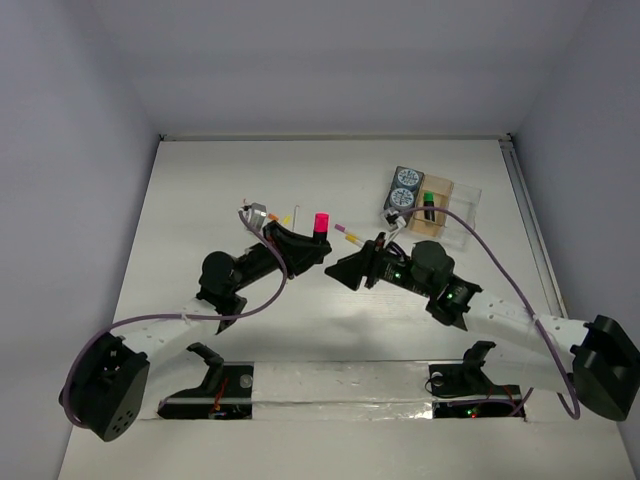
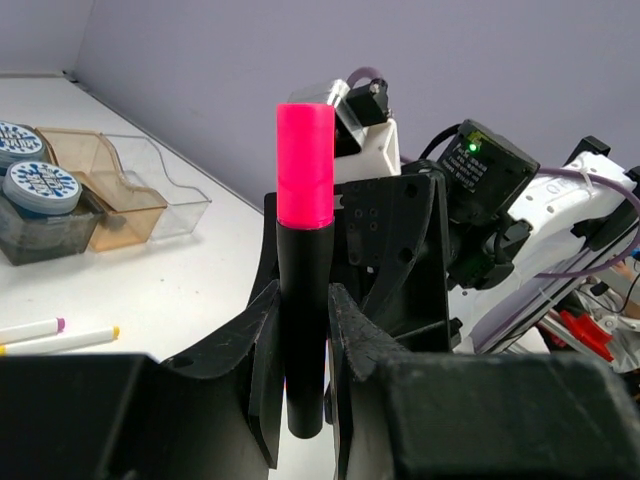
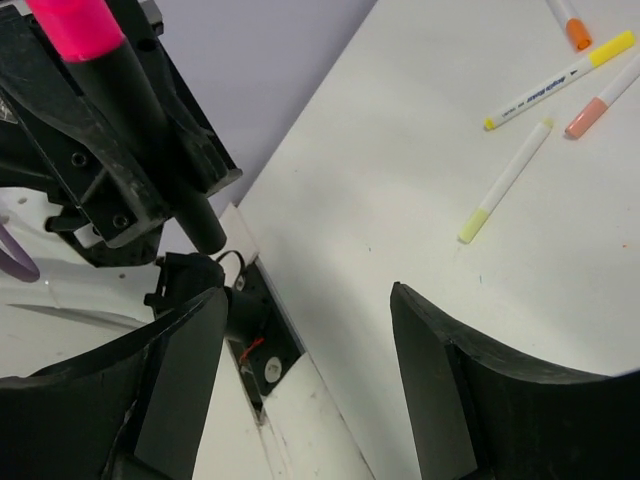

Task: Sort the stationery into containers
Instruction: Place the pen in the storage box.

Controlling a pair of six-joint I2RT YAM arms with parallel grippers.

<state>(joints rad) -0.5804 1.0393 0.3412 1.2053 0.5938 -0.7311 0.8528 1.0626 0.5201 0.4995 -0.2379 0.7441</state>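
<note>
Canisters (image 1: pixel 402 197) sat in the tray (image 1: pixel 458 208) at two o'clock, pens (image 3: pixel 558 82) lay loose; left tool (image 2: pixel 305 340) gripped a pink marker (image 2: pixel 304 160), right tool (image 3: pixel 305 325) gaped empty.

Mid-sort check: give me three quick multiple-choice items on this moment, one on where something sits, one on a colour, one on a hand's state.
1. Where are the two round canisters?
A) in the dark end section of the tray
B) loose among the pens
C) one in each hand

2. What colour is the top of the marker in the left hand?
A) green
B) yellow
C) pink

3. How is the right hand?
A) shut on a pen
B) open and empty
C) shut on the tray

Answers:
1 A: the left wrist view shows both canisters sitting in the tray's dark end.
2 C: the black marker clamped between the fingers ends in bright pink.
3 B: its fingers stand wide apart with nothing between them.
</note>
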